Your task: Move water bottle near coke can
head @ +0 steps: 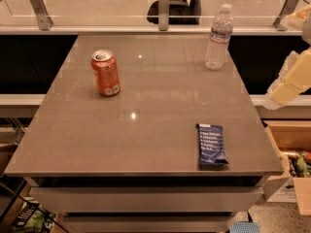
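The water bottle (218,37) is clear and ribbed with a white cap. It stands upright at the table's far right corner. The coke can (106,73) is orange-red with a silver top. It stands upright at the far left of the grey table (146,130), well apart from the bottle. My gripper (290,79) shows as a pale cream shape at the right edge of the view. It is off the table's right side, lower than and to the right of the bottle, and touches nothing.
A dark blue snack bar wrapper (212,144) lies flat near the table's front right edge. A glass rail with metal posts (164,8) runs behind the table. An open cardboard box (291,154) sits on the floor at the right.
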{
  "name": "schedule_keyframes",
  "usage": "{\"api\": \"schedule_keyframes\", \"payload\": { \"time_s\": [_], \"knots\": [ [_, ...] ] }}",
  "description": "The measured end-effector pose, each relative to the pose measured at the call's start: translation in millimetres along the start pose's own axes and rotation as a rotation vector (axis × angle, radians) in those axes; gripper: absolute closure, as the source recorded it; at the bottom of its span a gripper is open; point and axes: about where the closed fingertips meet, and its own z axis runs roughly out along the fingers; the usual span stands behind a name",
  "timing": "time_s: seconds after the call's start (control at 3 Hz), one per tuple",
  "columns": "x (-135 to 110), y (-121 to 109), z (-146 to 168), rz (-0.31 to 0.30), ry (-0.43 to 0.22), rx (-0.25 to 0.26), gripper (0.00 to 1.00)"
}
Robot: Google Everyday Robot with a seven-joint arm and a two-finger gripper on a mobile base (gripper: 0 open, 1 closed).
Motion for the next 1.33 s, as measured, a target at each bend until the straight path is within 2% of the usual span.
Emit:
{"api": "schedule_keyframes", "payload": {
  "time_s": [0.33, 1.0, 1.33],
  "knots": [
    [5, -15, 4, 0.089, -0.087, 0.035, 0.0],
    [20, -46, 17, 0.279, -0.215, 0.167, 0.0],
    [21, -64, 34, 0.367, -0.301, 0.213, 0.0]
  ]
}}
